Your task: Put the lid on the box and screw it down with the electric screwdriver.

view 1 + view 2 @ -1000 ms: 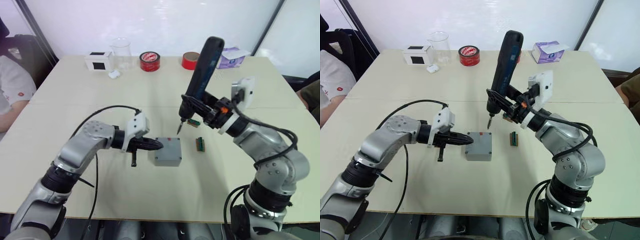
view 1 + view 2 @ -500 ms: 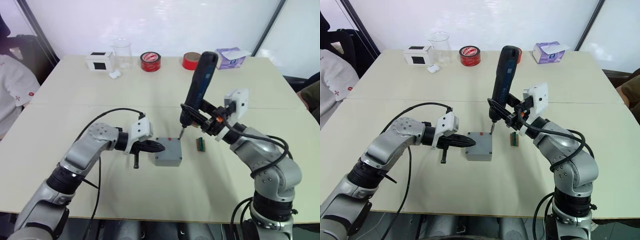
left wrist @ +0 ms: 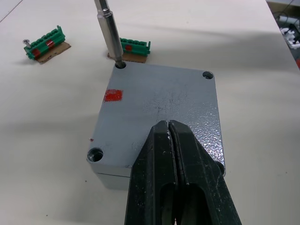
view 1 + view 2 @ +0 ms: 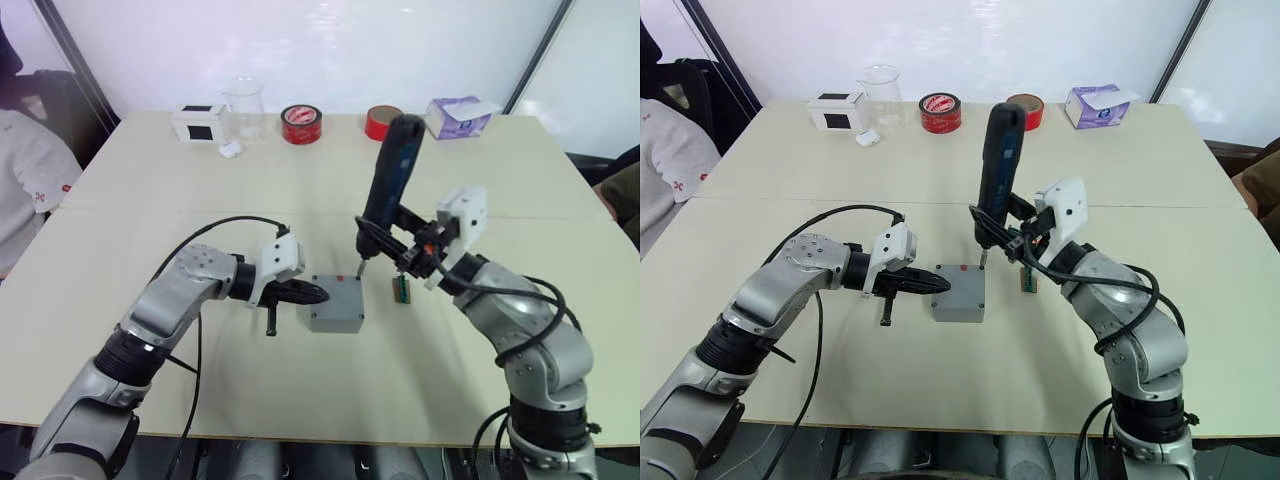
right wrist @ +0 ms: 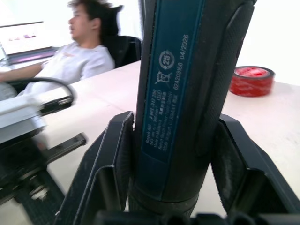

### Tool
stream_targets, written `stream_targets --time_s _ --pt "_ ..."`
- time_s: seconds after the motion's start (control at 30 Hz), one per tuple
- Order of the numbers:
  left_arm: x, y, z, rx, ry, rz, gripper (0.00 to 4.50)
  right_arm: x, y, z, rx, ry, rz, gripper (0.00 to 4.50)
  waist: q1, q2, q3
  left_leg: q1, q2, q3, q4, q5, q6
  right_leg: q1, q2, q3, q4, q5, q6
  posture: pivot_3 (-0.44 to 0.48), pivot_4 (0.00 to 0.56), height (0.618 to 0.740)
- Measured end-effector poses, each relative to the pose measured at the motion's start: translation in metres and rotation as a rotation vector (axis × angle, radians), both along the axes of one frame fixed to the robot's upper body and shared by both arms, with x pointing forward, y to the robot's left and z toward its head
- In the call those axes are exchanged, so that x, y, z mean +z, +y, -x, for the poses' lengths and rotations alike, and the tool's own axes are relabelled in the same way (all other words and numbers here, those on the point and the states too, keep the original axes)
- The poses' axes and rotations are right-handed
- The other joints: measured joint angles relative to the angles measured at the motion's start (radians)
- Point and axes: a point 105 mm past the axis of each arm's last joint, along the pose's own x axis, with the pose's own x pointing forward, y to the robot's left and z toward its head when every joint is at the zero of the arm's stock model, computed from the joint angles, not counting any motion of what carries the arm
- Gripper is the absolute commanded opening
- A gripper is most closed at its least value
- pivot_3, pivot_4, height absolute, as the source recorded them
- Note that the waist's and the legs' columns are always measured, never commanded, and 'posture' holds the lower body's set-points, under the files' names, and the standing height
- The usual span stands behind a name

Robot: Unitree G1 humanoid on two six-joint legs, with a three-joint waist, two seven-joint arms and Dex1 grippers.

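Note:
The grey box (image 4: 336, 305) sits mid-table with the flat grey lid (image 3: 164, 96) on top, a small red mark (image 3: 113, 95) near one corner. My left gripper (image 3: 168, 125) is shut, its tips resting on the lid's edge nearest my left arm. My right gripper (image 5: 178, 164) is shut on the black electric screwdriver (image 4: 392, 185), held nearly upright. Its metal bit (image 3: 108, 28) stands in the lid's far corner screw hole (image 3: 120, 65) by the red mark. The other corner holes show as open.
Two green terminal blocks (image 3: 42, 43) (image 3: 134, 46) lie to the right of the box. Along the far edge stand a white box with a black square (image 4: 197, 121), a beaker (image 4: 243, 103), two tape rolls (image 4: 299, 123) (image 4: 380, 122) and a tissue box (image 4: 460, 115). A person (image 4: 30, 165) sits at the left.
My right arm has lowered the screwdriver, bringing the bit from above the table down into the lid's far corner hole. My left gripper has stayed shut at the box.

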Motion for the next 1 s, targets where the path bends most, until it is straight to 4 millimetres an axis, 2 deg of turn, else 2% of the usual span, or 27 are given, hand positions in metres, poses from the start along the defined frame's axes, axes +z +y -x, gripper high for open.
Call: stream_targets --time_s 0.43,0.63,0.8,0.87,1.0 --pt "0.0 -0.003 -0.003 0.014 0.014 -0.041 0.0 -0.012 0.003 0.004 -0.003 0.001 0.044 1.83 0.0 -0.011 -0.007 0.013 0.001 0.0 -0.002 -0.001 0.001 0.011 0.0 0.001 0.0 -0.002 -0.004 0.0 0.15 0.74" --pt "0.016 -0.013 -0.001 0.007 0.013 -0.046 0.0 -0.014 0.006 0.005 0.006 0.003 0.047 1.83 -0.002 -0.013 -0.009 0.014 0.001 0.0 -0.004 -0.001 0.001 0.011 0.0 0.001 0.0 -0.003 -0.005 0.0 0.15 0.74" --pt "0.04 -0.025 0.005 -0.014 -0.006 -0.043 0.0 -0.015 0.007 0.003 -0.011 0.007 0.053 1.83 -0.002 -0.014 -0.011 0.015 0.001 0.0 -0.005 -0.001 0.001 0.011 0.0 0.002 -0.001 -0.003 -0.005 0.0 0.15 0.74" --pt "0.039 -0.026 0.005 -0.008 0.004 -0.048 0.0 -0.016 0.008 0.003 -0.007 0.009 0.053 1.83 -0.003 -0.014 -0.014 0.016 0.001 0.0 -0.006 -0.001 0.001 0.012 0.001 0.002 -0.001 -0.004 -0.005 0.0 0.15 0.74" --pt "0.024 -0.02 0.008 0.001 0.044 -0.084 0.0 -0.016 0.009 0.002 -0.01 0.011 0.044 1.83 -0.002 -0.015 -0.015 0.016 0.001 0.0 -0.006 -0.001 0.001 0.011 0.001 0.002 0.0 -0.004 -0.005 0.0 0.15 0.74"
